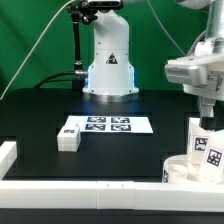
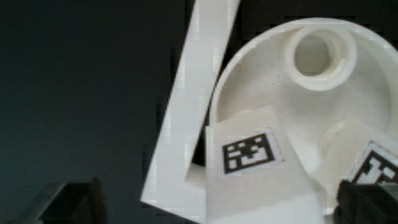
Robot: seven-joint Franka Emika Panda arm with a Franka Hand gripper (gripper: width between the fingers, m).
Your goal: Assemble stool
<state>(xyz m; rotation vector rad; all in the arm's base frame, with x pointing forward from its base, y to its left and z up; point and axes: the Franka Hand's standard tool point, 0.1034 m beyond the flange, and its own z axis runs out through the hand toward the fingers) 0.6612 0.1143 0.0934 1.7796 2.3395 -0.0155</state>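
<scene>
The round white seat (image 1: 178,172) lies at the front of the exterior view's right, against the front rail. In the wrist view the seat (image 2: 311,95) shows a round hole. A white blocky leg (image 1: 205,143) with black-and-white tags stands upright on it, and it also shows in the wrist view (image 2: 258,160). My gripper (image 1: 205,110) hangs just above this leg. In the wrist view the gripper (image 2: 222,205) has its dark fingers (image 2: 80,203) wide apart on either side of the leg, not touching it. A second loose leg (image 1: 68,139) lies on the table at the exterior view's left.
The marker board (image 1: 108,124) lies mid-table in front of the robot base (image 1: 108,60). White border rails run along the front (image 1: 90,186) and the left (image 1: 8,152). In the wrist view a rail (image 2: 199,90) runs right beside the seat.
</scene>
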